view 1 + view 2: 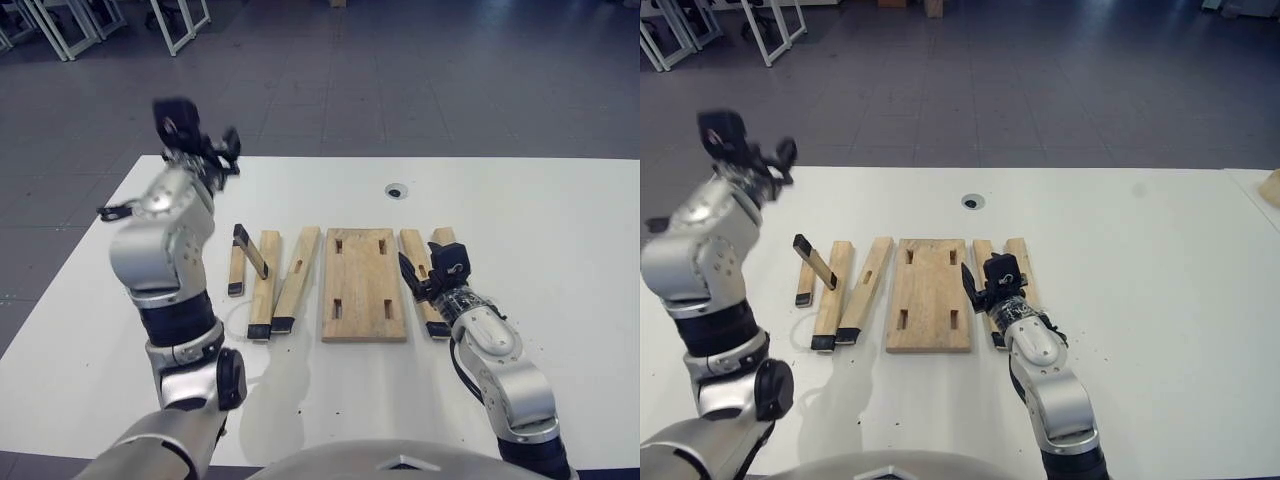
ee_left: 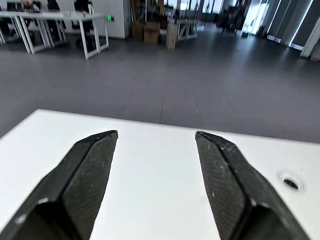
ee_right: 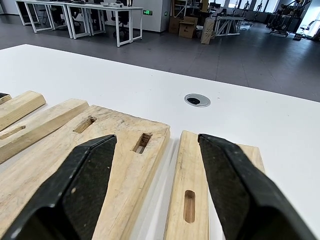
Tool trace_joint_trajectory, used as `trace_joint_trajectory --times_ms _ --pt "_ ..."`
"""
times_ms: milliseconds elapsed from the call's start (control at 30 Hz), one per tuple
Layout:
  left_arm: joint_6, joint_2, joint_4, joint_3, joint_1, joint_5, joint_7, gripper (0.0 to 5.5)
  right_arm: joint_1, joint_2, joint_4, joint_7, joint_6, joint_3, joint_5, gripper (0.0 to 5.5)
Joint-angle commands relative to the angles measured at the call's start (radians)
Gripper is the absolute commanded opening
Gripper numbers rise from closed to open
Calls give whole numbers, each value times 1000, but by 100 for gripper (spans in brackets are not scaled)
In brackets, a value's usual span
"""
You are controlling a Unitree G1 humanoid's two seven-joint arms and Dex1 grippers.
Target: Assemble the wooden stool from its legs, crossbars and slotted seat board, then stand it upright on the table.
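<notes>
The seat board [image 1: 363,285] lay flat in the middle of the desk [image 1: 540,250], slots facing up. Just to its right lay a leg [image 3: 184,165]. It was close beside the board and pointed the same way, away from the robot. The right jaws hung low over it, wide open and holding nothing. One side was over the board's edge and the other over the leg, so the leg sat a little right of the gap. The left jaws were up high, well apart from the wood, open and empty too. The right arm was nearer. That arm hid the leg's near end, but the jaws did not touch wood.
</notes>
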Motion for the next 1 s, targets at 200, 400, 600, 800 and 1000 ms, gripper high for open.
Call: trace_joint_trajectory --times_ms 200,400,600,800,1000 --pt "-40 -113 90 -37 277 -40 -31 289 -9 1 3 0 10 -6 -3 300" --pt "-188 -127 206 -27 416 -45 -48 289 -10 2 3 -5 12 -14 -4 300" --pt "-135 -77 48 17 226 -125 -27 289 -2 2 -1 -7 15 -14 -5 300" --pt "61 15 -202 99 -60 -249 37 309 15 2 -15 -13 20 -15 -3 300" --pt "121 -9 -655 22 606 -378 -84 392 57 0 -38 -22 18 -31 -2 300"
